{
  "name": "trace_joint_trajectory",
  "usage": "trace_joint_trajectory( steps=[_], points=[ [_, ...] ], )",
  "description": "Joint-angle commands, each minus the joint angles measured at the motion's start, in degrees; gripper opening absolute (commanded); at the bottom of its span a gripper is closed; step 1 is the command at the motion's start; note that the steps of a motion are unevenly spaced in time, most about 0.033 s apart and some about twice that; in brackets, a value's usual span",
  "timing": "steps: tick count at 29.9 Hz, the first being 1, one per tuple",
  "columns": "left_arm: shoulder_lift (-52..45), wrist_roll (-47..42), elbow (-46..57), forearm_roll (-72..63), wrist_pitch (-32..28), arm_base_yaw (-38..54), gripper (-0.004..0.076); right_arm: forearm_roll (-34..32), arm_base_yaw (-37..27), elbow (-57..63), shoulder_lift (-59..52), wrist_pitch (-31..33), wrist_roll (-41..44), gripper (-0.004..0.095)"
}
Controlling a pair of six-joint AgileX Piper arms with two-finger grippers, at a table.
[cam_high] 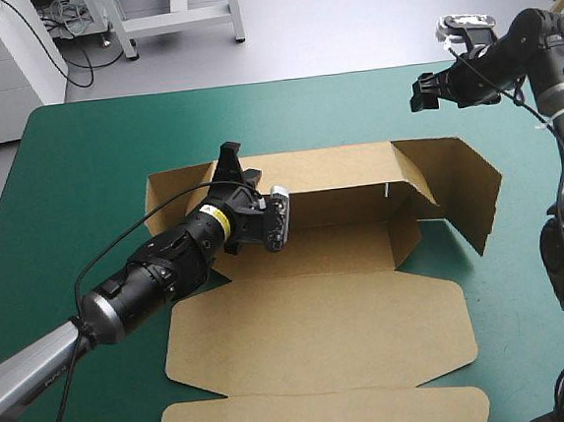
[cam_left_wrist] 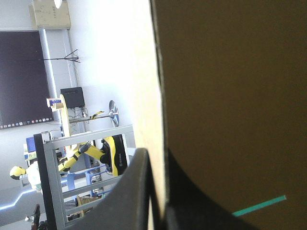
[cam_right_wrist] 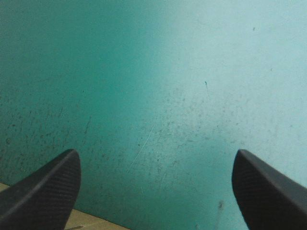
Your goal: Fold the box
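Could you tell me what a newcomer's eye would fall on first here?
The brown box lies half-formed mid-table, far wall raised, lid flat toward the near edge. The left gripper is shut on that far wall near its left end. The right gripper hangs open over the teal-green cover near the far right corner.

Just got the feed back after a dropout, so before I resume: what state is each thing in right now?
box: partly folded, far wall and right end flap raised, lid flat on the table.
left gripper: shut on the box, pinching the edge of a raised wall near the box's left end.
right gripper: open, holding nothing, raised over the teal-green cover beyond the box's right end.
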Motion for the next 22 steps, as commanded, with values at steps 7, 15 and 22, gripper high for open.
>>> trace_joint_trajectory(
  steps=[7,15,22],
  points=[
    [0.0,-0.7,0.0,-2.7,2.4,-0.4,-0.0008,-0.7,-0.3,7.7,-6.1,-2.1,0.1,0.0796],
    [0.0,-0.7,0.0,-2.7,2.5,-0.4,-0.0008,-1.8,-0.3,15.6,-11.7,-2.1,-0.5,0.0796],
    [0.0,-0.7,0.0,-2.7,2.7,-0.4,-0.0008,-1.5,-0.3,24.4,-17.9,-2.1,-2.2,0.0796]
  ],
)
